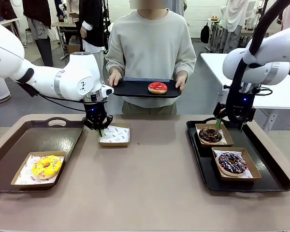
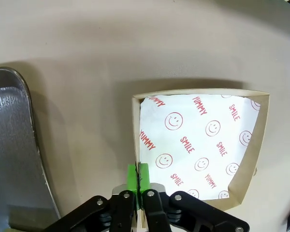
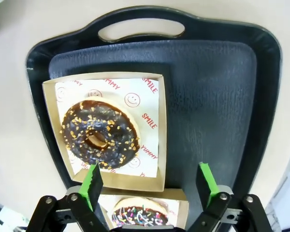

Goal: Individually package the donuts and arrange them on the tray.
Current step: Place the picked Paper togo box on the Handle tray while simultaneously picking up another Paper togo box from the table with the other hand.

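I read red "YUMMY" and "SMILE" | on white liner paper (image 2: 198, 145) of empty box | same words on chocolate donut's liner (image 3: 147, 121)

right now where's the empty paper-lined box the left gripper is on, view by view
Front view: the empty box sits on the table at centre left, the shut left gripper pinching its near-left wall.
Left wrist view: lower right, the wall clamped between the green pads.
Right wrist view: not in it.
Shared landmark: the smiley-printed white paper lining the box.
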`<state>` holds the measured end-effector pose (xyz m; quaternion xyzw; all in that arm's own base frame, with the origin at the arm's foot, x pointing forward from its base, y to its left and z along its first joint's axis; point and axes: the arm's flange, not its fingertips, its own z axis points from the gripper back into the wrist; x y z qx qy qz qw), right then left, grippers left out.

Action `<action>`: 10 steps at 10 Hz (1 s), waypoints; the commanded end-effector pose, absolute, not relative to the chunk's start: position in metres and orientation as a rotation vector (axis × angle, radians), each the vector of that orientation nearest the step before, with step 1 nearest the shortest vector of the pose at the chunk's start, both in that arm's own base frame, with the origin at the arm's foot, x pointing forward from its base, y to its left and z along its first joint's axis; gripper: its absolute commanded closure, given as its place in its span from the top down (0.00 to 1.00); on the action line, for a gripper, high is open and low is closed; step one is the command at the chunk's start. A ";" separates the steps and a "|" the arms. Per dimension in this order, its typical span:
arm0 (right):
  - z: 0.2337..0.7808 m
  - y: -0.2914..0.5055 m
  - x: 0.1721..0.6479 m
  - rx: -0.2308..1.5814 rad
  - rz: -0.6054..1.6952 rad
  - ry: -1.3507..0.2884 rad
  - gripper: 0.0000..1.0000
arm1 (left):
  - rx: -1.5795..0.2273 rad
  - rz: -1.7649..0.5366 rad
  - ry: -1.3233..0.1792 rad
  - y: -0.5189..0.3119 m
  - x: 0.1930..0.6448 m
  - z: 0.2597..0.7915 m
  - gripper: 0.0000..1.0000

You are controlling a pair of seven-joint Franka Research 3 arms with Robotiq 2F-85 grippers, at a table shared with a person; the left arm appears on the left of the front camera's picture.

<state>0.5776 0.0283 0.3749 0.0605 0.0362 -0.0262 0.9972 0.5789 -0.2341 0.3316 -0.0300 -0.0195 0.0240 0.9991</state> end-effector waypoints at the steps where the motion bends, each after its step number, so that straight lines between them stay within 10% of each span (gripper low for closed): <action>1: 0.381 0.020 0.561 0.175 -0.029 0.065 1.00 | -0.066 0.044 -0.019 -0.234 0.583 0.334 0.00; 10: 0.432 -0.161 0.396 1.055 0.106 -0.091 1.00 | -0.046 -0.061 -0.090 -0.266 0.549 0.474 0.00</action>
